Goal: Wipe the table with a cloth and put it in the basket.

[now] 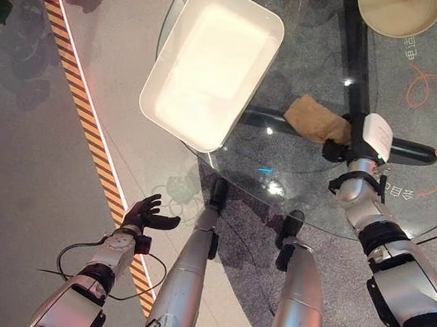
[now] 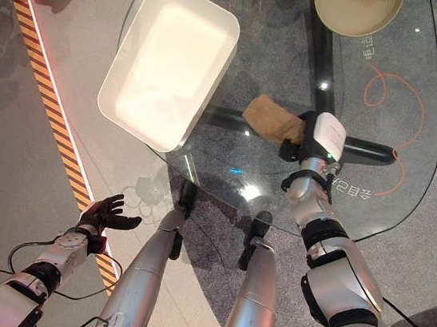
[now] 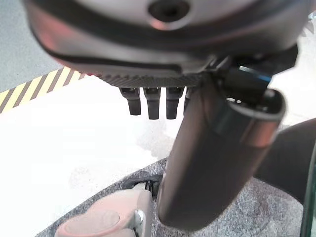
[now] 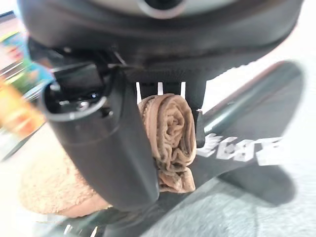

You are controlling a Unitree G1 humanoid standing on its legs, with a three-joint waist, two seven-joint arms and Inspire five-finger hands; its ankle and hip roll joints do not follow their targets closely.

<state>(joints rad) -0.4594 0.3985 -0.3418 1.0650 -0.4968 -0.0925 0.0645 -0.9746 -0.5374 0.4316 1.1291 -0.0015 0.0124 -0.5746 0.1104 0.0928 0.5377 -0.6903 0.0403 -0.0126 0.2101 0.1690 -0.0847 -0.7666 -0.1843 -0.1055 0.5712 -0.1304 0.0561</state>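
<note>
Cloth (image 1: 318, 118), tan and crumpled, bunched in right hand's (image 1: 338, 149) curled grip on table (image 1: 418, 117)

Both eye views look steeply down from the robot's head onto the round glass table (image 1: 405, 212) and the floor in front of it, set a little apart sideways, so they share nearly everything: the white basket (image 1: 212, 66) on the table's left edge, the brown cloth (image 2: 274, 117) near the middle, the beige bowl (image 2: 357, 7) at the far side, and the striped floor tape (image 1: 88, 114). The left wrist view sits right behind the left hand (image 3: 153, 101), facing the floor from about table height. The right wrist view sits as close behind the right hand (image 4: 113, 148), looking along it at the cloth on the table.
</note>
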